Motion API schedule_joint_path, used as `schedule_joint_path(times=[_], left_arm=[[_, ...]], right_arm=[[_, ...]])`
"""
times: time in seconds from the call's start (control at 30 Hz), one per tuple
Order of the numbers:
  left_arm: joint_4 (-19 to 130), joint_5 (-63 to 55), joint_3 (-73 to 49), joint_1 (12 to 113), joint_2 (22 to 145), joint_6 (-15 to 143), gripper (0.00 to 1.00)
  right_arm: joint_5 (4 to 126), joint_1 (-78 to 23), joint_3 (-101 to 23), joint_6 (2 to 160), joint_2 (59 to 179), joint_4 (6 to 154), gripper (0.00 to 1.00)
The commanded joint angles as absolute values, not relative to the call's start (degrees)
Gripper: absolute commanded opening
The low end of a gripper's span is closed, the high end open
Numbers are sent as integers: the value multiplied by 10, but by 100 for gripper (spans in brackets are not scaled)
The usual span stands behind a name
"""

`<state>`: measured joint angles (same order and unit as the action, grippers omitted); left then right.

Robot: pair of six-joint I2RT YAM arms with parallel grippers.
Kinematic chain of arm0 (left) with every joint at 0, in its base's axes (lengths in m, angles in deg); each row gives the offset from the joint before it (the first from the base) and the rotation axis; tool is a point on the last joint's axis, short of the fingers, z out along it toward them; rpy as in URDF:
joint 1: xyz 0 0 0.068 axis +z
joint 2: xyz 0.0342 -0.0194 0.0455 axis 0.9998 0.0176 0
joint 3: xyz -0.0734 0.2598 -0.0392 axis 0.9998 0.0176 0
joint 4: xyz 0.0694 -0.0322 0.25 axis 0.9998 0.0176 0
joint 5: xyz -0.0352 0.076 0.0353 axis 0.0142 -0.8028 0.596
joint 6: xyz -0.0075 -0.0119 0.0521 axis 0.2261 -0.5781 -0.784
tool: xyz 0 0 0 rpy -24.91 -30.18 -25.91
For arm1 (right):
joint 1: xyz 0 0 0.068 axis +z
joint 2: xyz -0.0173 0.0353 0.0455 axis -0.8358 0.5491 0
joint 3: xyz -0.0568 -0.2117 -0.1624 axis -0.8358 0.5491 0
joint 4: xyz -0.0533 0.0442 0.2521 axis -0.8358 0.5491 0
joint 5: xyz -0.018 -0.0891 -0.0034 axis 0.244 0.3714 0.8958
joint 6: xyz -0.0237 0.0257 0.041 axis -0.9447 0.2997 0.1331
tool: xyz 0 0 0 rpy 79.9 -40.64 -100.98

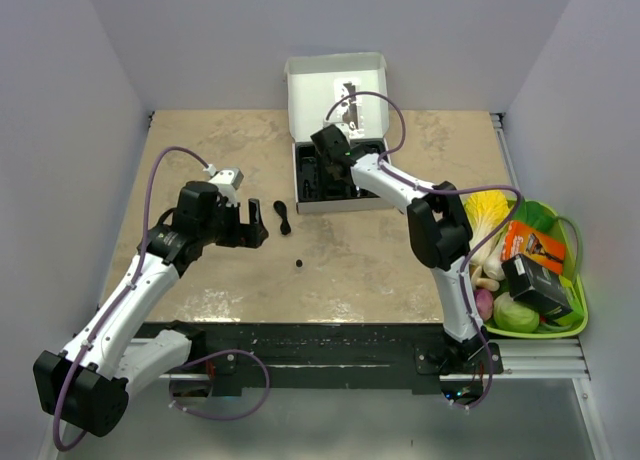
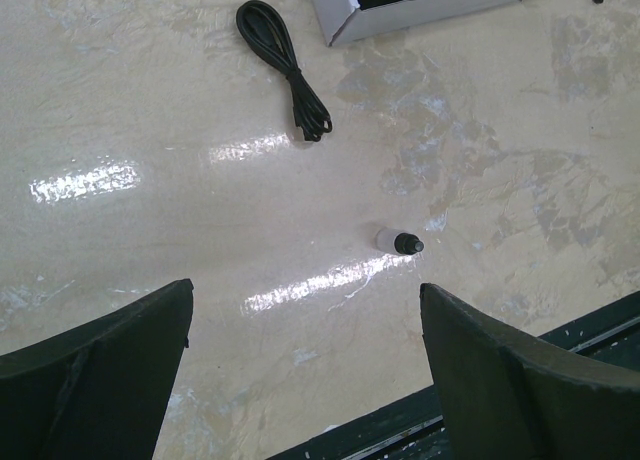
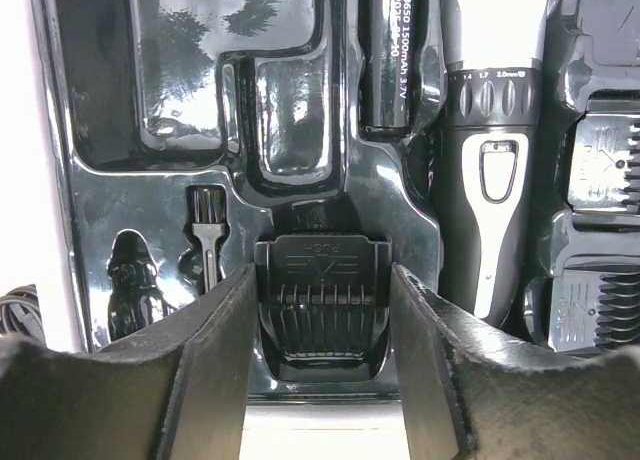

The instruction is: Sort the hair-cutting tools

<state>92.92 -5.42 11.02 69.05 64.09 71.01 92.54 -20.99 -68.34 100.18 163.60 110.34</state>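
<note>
The open white box (image 1: 336, 85) at the back holds a black moulded tray (image 3: 150, 160). In the right wrist view the black-and-silver clipper (image 3: 490, 150), a short cylinder (image 3: 392, 55) and a small brush (image 3: 207, 225) lie in the tray's recesses. My right gripper (image 3: 322, 275) reaches into the tray (image 1: 335, 170), and its fingers straddle a square comb guard (image 3: 322, 305) that sits in a recess. My left gripper (image 2: 305, 290) hovers open over bare table (image 1: 255, 225). A coiled black cord (image 2: 285, 68) (image 1: 283, 217) and a tiny round bit (image 2: 405, 243) (image 1: 298, 265) lie loose beyond it.
More comb guards (image 3: 605, 170) fill the tray's right side. A green basket (image 1: 578, 310) at the right edge holds toy vegetables and a dark box (image 1: 536, 285). The black base rail (image 1: 330, 345) runs along the near edge. White walls close in the table.
</note>
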Motion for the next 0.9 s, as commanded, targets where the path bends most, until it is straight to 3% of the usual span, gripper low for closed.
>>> schedule_joint_path(times=[0.0, 0.3, 0.63, 0.73, 0.87], left_arm=[[916, -50, 87, 690, 639, 704, 100], [917, -45, 82, 690, 641, 704, 99], [918, -43, 79, 690, 641, 704, 100], [917, -43, 80, 690, 640, 706, 100], [916, -42, 82, 690, 640, 707, 100]], right_arm=[[919, -207, -683, 1013, 1635, 1112, 56], [931, -207, -714, 1003, 1624, 1132, 64], [947, -207, -722, 996, 1582, 1129, 66], [952, -207, -719, 996, 1568, 1119, 60], [967, -207, -730, 994, 1568, 1118, 35]])
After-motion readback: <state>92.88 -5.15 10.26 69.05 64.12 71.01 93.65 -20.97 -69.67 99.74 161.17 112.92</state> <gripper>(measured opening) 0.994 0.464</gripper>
